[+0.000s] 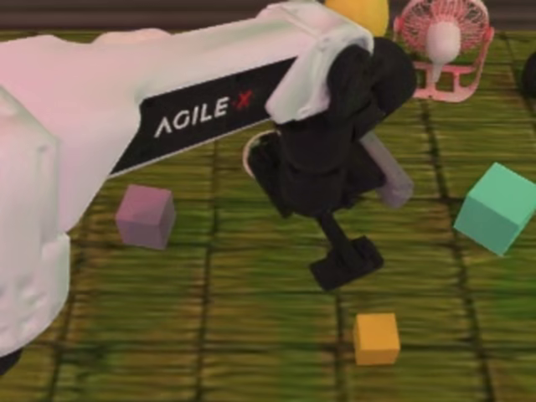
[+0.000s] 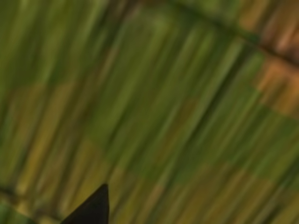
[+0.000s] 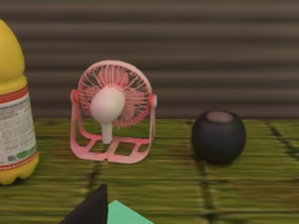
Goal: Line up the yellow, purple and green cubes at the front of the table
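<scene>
The small yellow cube [image 1: 376, 338] sits near the front of the table [image 1: 251, 335], right of centre. At mid-left stands the purple cube [image 1: 145, 217], and the large green cube [image 1: 499, 207] is at the right. My left gripper [image 1: 345, 264] hangs just behind and left of the yellow cube, apart from it, open and holding nothing. The left wrist view shows only slats and one dark fingertip [image 2: 96, 210]. My right arm is out of the top view. Its wrist view shows one fingertip [image 3: 93, 210] beside a corner of the green cube [image 3: 126, 215], with nothing held.
Along the back edge stand a pink desk fan [image 1: 444, 42] [image 3: 112, 112], a yellow bottle [image 1: 356, 12] [image 3: 11, 102] and a dark round speaker [image 3: 218, 136]. My left arm's white body [image 1: 126, 109] crosses the back-left of the table.
</scene>
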